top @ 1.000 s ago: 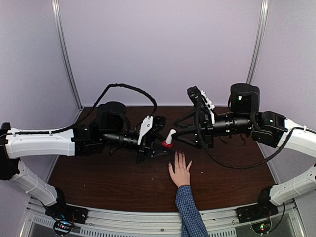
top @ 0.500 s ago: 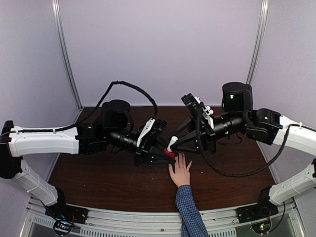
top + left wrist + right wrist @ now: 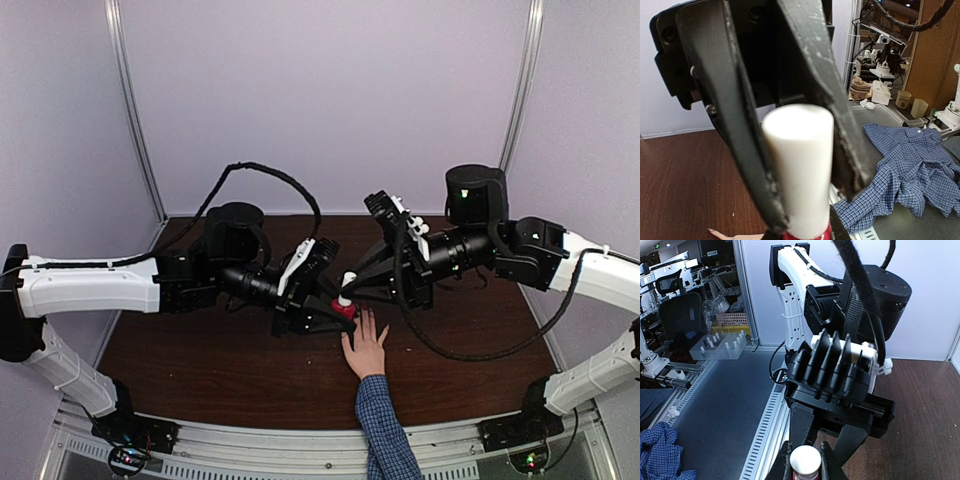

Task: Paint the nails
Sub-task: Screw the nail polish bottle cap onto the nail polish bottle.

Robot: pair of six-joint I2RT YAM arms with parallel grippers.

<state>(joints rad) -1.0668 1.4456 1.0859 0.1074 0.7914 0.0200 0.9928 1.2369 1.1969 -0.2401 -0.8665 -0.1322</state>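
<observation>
— Pale walls are closing in a dark brown table [image 3: 200, 370], and both arms are reaching toward its middle. What is sitting between them?

— A small red bottle [image 3: 343, 307] with a white cap [image 3: 347, 284]. The left gripper [image 3: 335, 312] is pinching the bottle low down, jaws narrow and closed on it. The right gripper [image 3: 352, 287] is coming from the other side, and its jaws are pressing on the cap; in the right wrist view the cap [image 3: 805, 459] is sitting tight between the two black fingers [image 3: 783, 460].

— And the nails?

— A hand [image 3: 366, 346] in a blue checked sleeve [image 3: 384, 430] is lying flat on the table, fingers pointing away from the near edge. The nails [image 3: 364, 312] are at the fingertips, just below and beside the bottle, outside both pairs of jaws. Neither gripper is touching them.

— Are they coloured?

— They are dark red. In the left wrist view a single fingertip [image 3: 715, 233] is peeking in beside the white cap [image 3: 799, 165].
</observation>
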